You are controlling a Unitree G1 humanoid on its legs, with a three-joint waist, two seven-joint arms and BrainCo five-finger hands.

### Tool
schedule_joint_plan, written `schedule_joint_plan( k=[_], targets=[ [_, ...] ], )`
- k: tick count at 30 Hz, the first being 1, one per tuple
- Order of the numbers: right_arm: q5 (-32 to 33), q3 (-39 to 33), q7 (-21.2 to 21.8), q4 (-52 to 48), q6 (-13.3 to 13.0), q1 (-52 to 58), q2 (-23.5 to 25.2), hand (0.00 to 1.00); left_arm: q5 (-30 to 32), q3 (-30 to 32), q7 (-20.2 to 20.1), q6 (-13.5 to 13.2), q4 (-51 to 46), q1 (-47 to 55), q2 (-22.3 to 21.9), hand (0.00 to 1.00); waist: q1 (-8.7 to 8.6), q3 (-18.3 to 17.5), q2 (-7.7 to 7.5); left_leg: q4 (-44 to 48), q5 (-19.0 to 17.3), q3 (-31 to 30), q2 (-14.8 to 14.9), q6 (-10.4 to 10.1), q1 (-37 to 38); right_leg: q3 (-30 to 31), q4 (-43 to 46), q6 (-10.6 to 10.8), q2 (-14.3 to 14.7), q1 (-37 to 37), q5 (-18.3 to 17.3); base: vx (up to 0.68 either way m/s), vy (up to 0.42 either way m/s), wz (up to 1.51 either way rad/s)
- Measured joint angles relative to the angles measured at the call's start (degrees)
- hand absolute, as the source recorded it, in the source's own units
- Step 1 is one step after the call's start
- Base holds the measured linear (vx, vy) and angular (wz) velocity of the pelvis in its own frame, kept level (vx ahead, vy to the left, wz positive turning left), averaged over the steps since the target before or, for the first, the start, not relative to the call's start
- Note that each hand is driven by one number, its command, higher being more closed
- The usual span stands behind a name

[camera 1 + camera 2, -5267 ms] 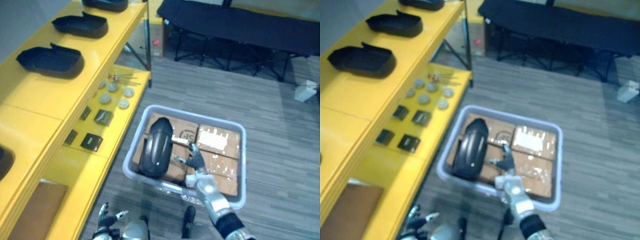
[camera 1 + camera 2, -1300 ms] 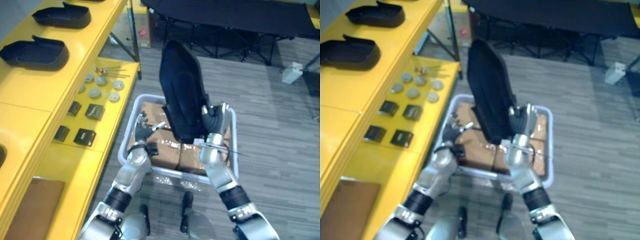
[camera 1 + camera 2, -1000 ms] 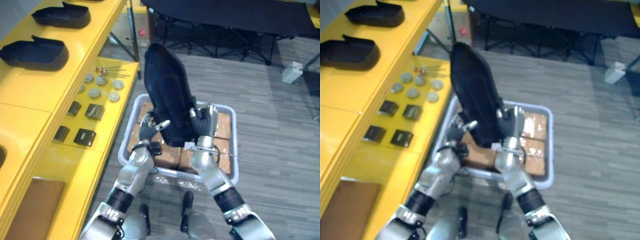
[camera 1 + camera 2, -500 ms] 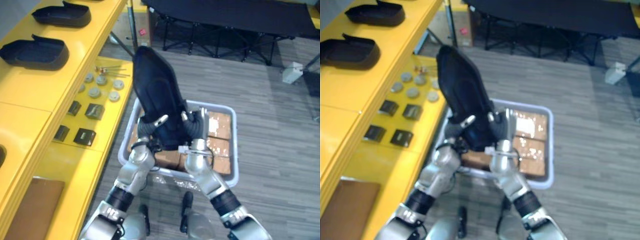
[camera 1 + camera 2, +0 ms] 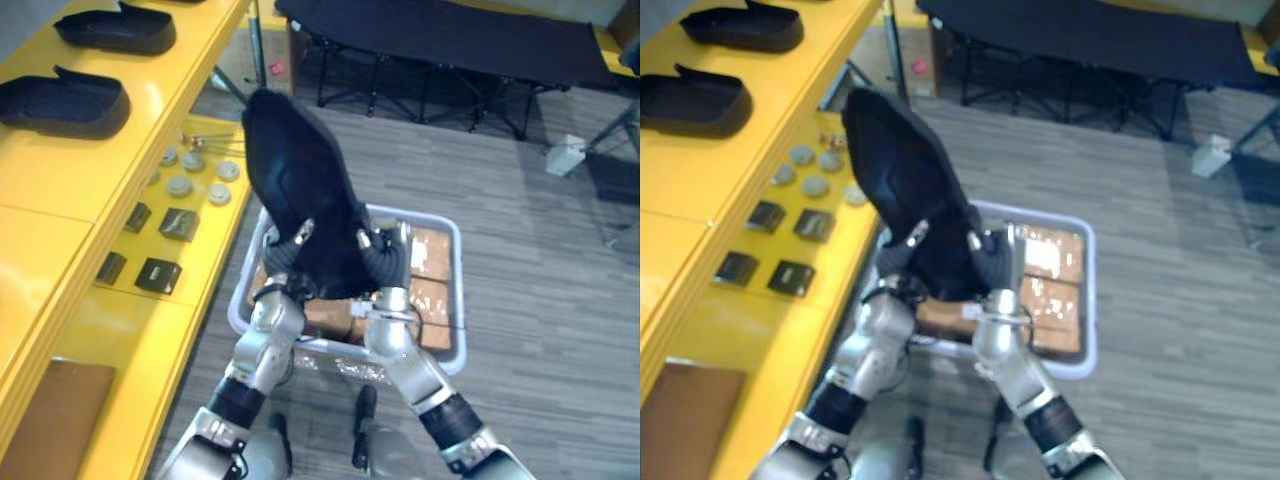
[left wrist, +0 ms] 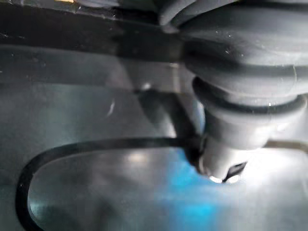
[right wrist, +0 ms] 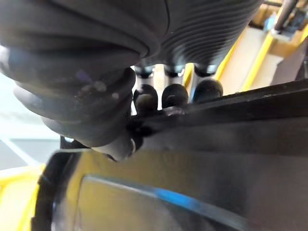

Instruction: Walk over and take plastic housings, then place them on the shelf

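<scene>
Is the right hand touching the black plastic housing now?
Touching. In the right wrist view the right hand curls its fingers onto the black plastic housing, with no gap.

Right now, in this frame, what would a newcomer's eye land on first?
The large black housing stands out first. It is held up on end by the left hand and right hand, fingers curled round its lower end, above the grey bin of cardboard boxes. Next comes the bright yellow shelf along the robot's left, with two similar black housings lying on its top level.
</scene>
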Motion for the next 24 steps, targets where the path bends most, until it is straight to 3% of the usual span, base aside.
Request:
schedule_joint_plan(
  k=[4,6,10,13,17,24],
  targets=[
    [2.0,0.1,0.4,-0.2,-0.3,1.7,0.0,0.00,0.5,0.0,-0.3,-0.1,-0.2,0.7,0.1,1.00,0.01,-0.5,-0.63,-0.2,0.1,0.0,0.0,-0.1,0.1,0.0,-0.4,-0.1,0.0,0.1,0.2,-0.02,0.000,0.00],
    [3.7,0.5,0.7,-0.2,-0.8,2.8,0.0,0.00,2.4,0.0,0.0,-0.1,-0.2,1.2,0.6,1.00,0.02,-1.1,-1.65,-0.6,0.2,0.0,0.1,-0.2,0.6,0.0,-1.0,-0.1,0.2,0.7,0.4,0.00,0.000,0.00],
    [14.9,1.0,4.1,-0.4,-6.8,5.2,0.2,0.00,15.0,0.1,5.3,1.0,-2.1,3.2,0.3,1.00,0.07,-1.5,-2.04,-1.6,0.2,0.1,-0.1,-0.1,2.0,-0.1,-1.2,-0.3,0.4,2.0,0.3,-0.03,-0.006,-0.01],
    [24.4,1.1,9.2,-4.8,-11.3,7.5,0.6,0.00,23.1,0.3,10.1,2.0,-2.8,5.2,-0.3,1.00,0.13,-1.6,-2.01,-1.7,0.2,0.1,0.0,-0.1,2.1,-0.1,-1.0,-0.9,0.5,1.9,-0.2,-0.06,-0.008,0.00],
    [29.6,0.8,16.0,-12.5,-15.0,9.2,0.8,0.00,31.5,0.7,14.9,3.2,-2.8,8.4,-0.9,1.00,0.03,-2.0,-1.88,-1.7,0.3,0.3,0.1,-0.2,2.6,-0.1,-0.7,-0.8,0.7,2.0,-0.1,-0.01,-0.004,-0.02],
    [41.9,-6.5,29.1,-19.0,-16.1,14.0,-1.6,0.00,41.3,3.5,18.3,4.3,-2.3,11.4,-1.2,1.00,0.07,-4.8,-0.85,-2.6,0.3,1.4,0.1,-0.2,4.0,0.6,-0.4,-0.6,0.8,2.2,-0.3,-0.02,0.003,-0.05]
  ],
)
